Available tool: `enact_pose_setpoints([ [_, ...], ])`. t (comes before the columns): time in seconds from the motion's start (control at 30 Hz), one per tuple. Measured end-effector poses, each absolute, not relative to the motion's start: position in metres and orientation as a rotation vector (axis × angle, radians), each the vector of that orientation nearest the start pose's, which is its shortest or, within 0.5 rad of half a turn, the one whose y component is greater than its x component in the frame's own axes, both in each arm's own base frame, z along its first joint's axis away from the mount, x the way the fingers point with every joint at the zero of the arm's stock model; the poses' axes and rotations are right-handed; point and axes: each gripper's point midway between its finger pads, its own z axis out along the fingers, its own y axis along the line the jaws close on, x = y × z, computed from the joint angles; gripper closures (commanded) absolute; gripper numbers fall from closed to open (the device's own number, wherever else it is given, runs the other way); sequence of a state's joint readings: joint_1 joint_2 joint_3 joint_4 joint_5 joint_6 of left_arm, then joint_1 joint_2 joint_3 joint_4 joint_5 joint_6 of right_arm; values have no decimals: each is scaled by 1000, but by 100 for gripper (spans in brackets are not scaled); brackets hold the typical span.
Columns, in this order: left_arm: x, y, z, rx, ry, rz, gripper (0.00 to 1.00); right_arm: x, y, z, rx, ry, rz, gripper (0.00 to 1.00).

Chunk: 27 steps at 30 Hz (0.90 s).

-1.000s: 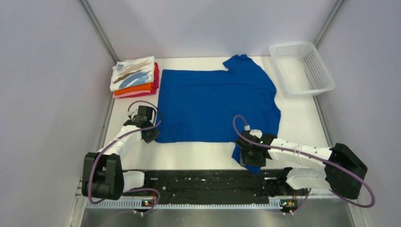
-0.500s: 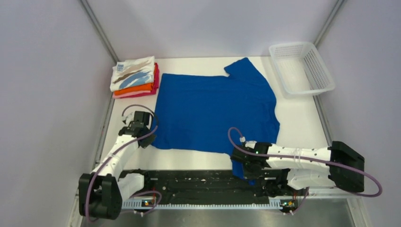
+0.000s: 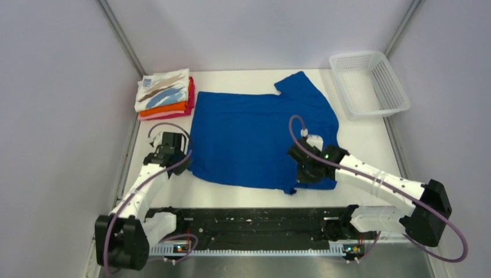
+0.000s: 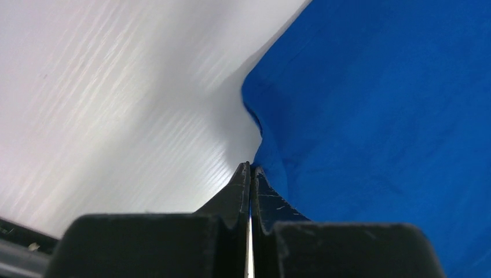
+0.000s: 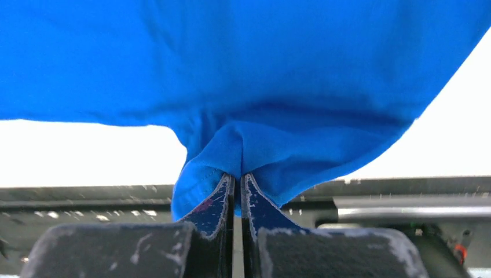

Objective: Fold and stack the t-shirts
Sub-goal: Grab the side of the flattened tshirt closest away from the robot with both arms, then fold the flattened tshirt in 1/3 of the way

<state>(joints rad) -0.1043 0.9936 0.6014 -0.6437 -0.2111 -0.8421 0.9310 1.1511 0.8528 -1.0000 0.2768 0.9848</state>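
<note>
The left arm (image 3: 142,185) stretches forward from its base along the table's left side, wrist bent inward. The left gripper (image 4: 250,169) has its jaws pressed together, pinching the edge of the royal-blue t-shirt (image 3: 255,133) low at the table. The right arm (image 3: 376,180) angles from its base toward the middle, elbow raised. The right gripper (image 5: 237,176) is likewise clamped on a bunched fold of that shirt, held off the surface.

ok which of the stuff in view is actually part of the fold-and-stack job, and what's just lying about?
Job: blue t-shirt, pinched at its near corners by left gripper and right gripper; folded stack of white, orange and magenta tees.
Lying about: white mesh basket, far right.
</note>
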Motion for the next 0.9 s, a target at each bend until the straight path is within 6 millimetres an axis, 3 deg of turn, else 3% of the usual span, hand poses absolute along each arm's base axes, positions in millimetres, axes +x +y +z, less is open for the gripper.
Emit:
enact_pose_setpoints([
  [0.17,274,-23,81,-988,2348,-101,100,208,157,129,151,2600,91,100],
  [0.37,318,-21,86,-1000,2310,-117,100,272,143,150,154,2503,54,100],
  [0.57,347,-10,75,-1040,2316,-87,100,325,139,153,74,2470,24,100],
  [0.73,370,-6,69,-1048,2330,-77,97,375,137,138,-15,2474,26,100],
  [0.83,383,-3,64,-1050,2342,-66,42,404,131,122,-27,2485,0,74],
  [0.87,388,-2,63,-1055,2345,-60,20,413,128,117,-17,2487,-8,69],
  [0.9,390,-1,62,-1052,2350,-51,3,425,125,111,-10,2489,-23,64],
])
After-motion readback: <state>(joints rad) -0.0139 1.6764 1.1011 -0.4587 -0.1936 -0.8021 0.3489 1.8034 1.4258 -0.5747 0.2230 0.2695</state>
